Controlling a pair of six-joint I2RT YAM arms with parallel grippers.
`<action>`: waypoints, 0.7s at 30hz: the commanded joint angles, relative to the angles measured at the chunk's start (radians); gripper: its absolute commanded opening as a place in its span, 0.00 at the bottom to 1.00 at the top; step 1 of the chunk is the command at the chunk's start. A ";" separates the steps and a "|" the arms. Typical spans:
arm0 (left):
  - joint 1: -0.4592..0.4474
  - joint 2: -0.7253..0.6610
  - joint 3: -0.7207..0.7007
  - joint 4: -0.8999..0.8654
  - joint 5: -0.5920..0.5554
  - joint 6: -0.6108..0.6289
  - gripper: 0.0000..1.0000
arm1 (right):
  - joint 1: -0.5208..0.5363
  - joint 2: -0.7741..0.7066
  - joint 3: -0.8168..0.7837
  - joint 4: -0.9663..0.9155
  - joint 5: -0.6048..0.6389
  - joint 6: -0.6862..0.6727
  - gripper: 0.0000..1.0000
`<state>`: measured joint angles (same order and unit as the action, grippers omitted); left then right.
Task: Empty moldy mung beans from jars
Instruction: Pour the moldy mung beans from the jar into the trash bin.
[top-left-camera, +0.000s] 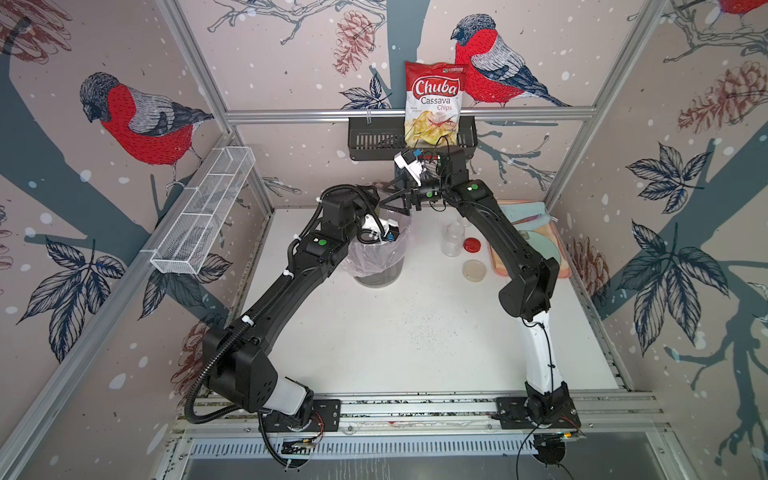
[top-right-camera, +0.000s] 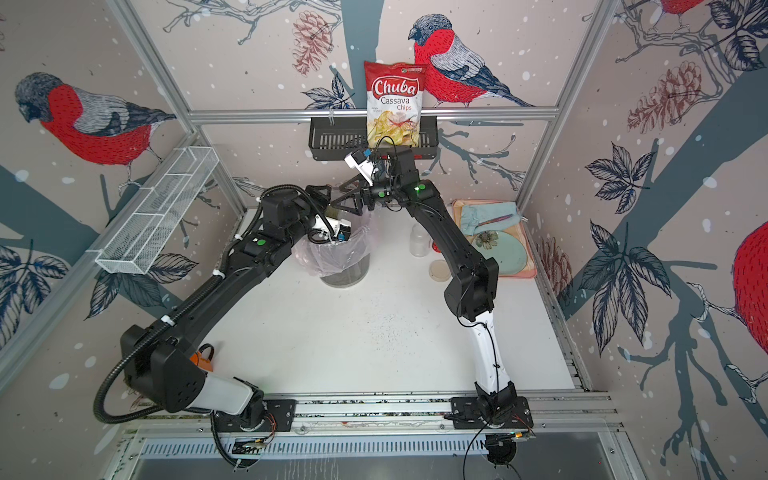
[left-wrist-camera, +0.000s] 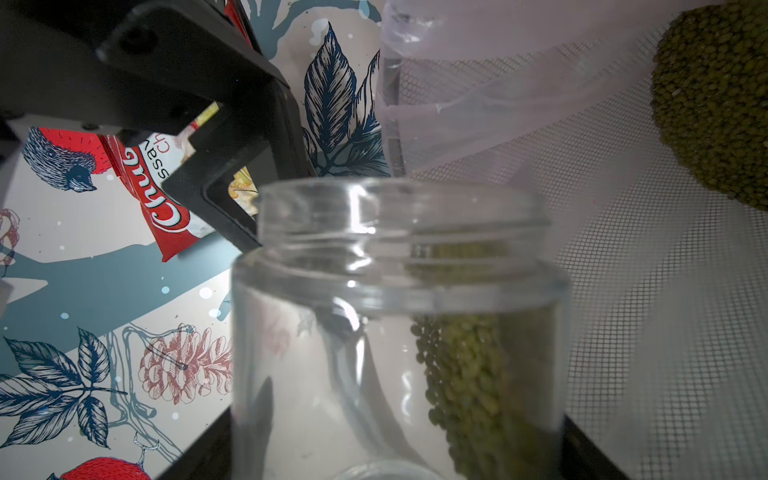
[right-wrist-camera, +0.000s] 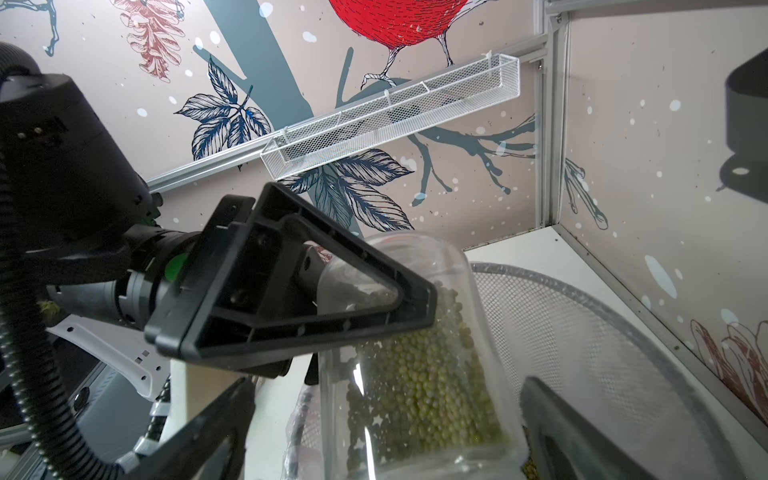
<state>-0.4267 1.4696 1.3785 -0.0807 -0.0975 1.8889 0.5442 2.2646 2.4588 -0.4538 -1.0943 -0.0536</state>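
A white desk (top-left-camera: 415, 332) stands between bird-papered walls (top-left-camera: 104, 232). The left hand (left-wrist-camera: 395, 415) grips a lidless jar (left-wrist-camera: 395, 291) tilted over the lined bin (top-left-camera: 380, 276). Beans (right-wrist-camera: 415, 386) crowd toward the jar's mouth, and more lie heaped inside the bin. The right hand (top-left-camera: 392, 201) hangs just beside the jar, jaws spread wide, holding nothing. An empty jar (top-left-camera: 452, 239) stands near a red lid (top-left-camera: 471, 245).

A lidless clear jar (right-wrist-camera: 415, 374) is tipped mouth-down, olive-green mung beans (right-wrist-camera: 419, 399) massed toward its mouth. A second jar (top-left-camera: 452, 240) (seemingly empty) stands upright on the counter (top-left-camera: 374, 332).
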 joint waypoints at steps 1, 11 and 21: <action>-0.006 -0.014 0.011 0.122 0.031 0.071 0.00 | 0.011 0.005 0.009 0.016 0.000 -0.018 1.00; -0.015 -0.021 0.024 0.121 0.031 0.076 0.00 | 0.046 0.008 0.011 -0.127 0.040 -0.173 1.00; -0.024 -0.025 0.016 0.114 0.021 0.084 0.00 | 0.071 0.028 0.016 -0.163 0.070 -0.209 1.00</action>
<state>-0.4500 1.4551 1.3876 -0.1268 -0.0757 1.9148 0.5964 2.2837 2.4687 -0.5617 -1.0142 -0.2333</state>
